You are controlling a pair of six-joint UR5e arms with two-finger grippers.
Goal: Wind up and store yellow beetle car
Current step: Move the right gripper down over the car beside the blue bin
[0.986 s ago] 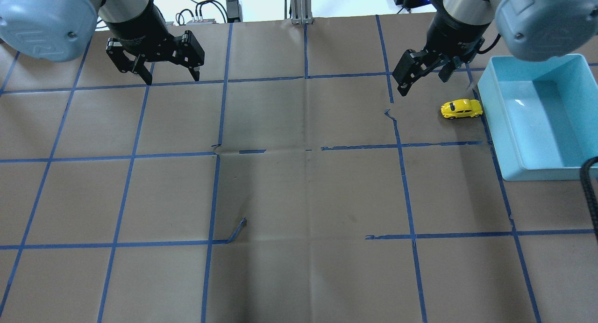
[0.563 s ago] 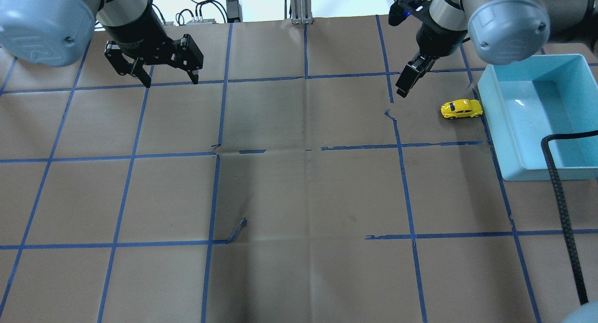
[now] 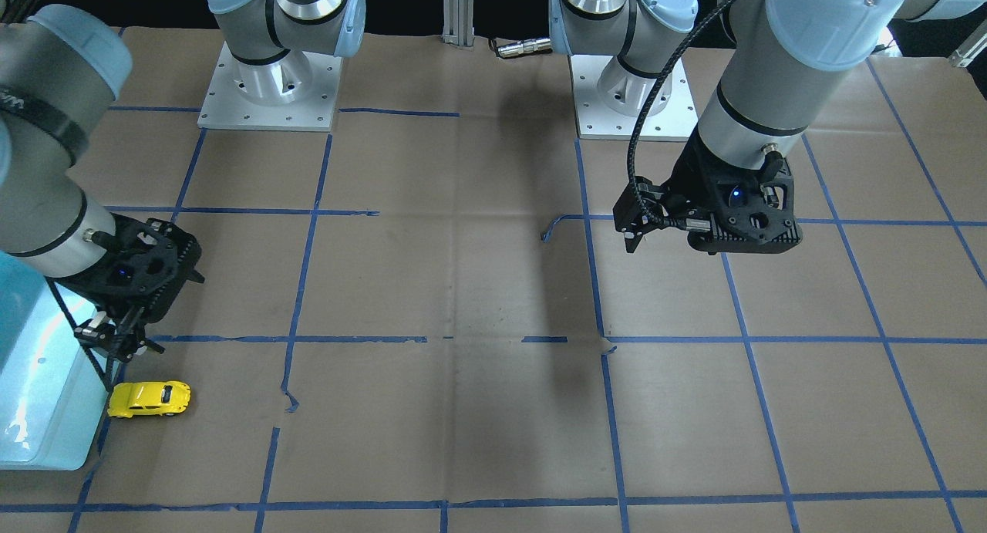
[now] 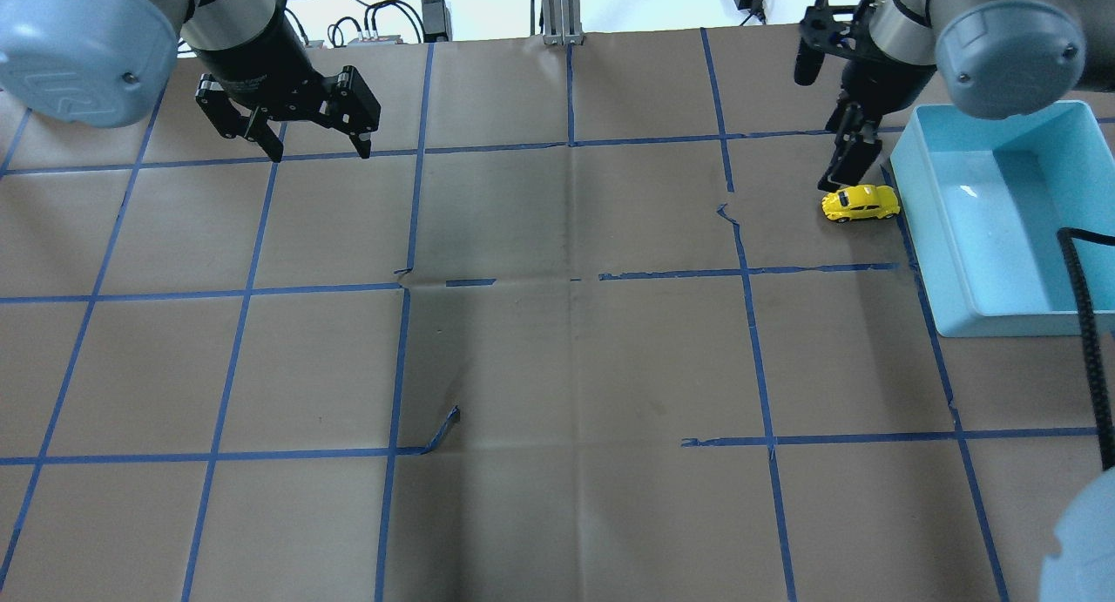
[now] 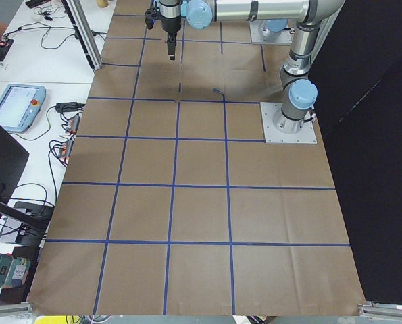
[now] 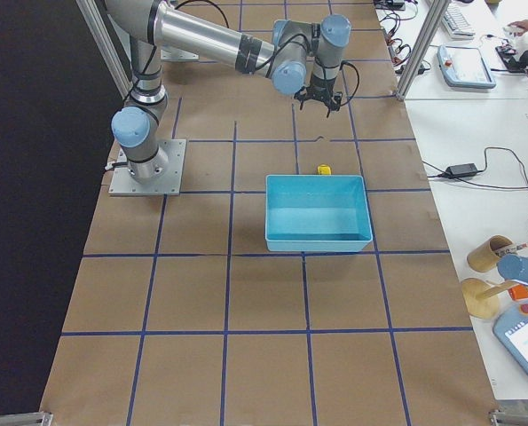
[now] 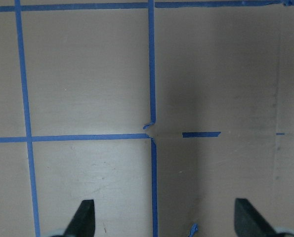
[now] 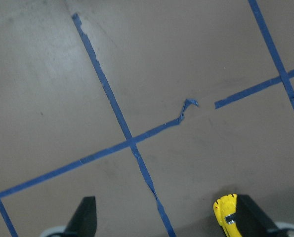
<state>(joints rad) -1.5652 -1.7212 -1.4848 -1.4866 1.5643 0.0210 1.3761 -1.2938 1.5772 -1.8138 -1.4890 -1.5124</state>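
The yellow beetle car [image 4: 861, 203] stands on the brown paper just left of the light-blue bin [image 4: 1002, 316]. It also shows in the front view [image 3: 149, 399] and the right side view [image 6: 322, 169]. My right gripper [image 4: 834, 179] is open and hangs well above the table just behind the car. In its wrist view, the car [image 8: 226, 212] sits at the inner side of one finger [image 8: 250, 217], partly hidden by it. My left gripper [image 4: 320, 152] is open and empty above the far left of the table. Its wrist view shows only paper between its fingers [image 7: 85, 217].
The bin [image 3: 38, 448] is empty and lies along the table's right side; its near wall is right next to the car. Blue tape lines grid the paper, with a loose curl of tape [image 4: 444, 429] near the middle front. A black cable [image 4: 1084, 323] hangs over the bin.
My right gripper has swung right and down towards the car and turned at the wrist, so it now shows edge-on just behind the car. The left gripper and the car have stayed put.
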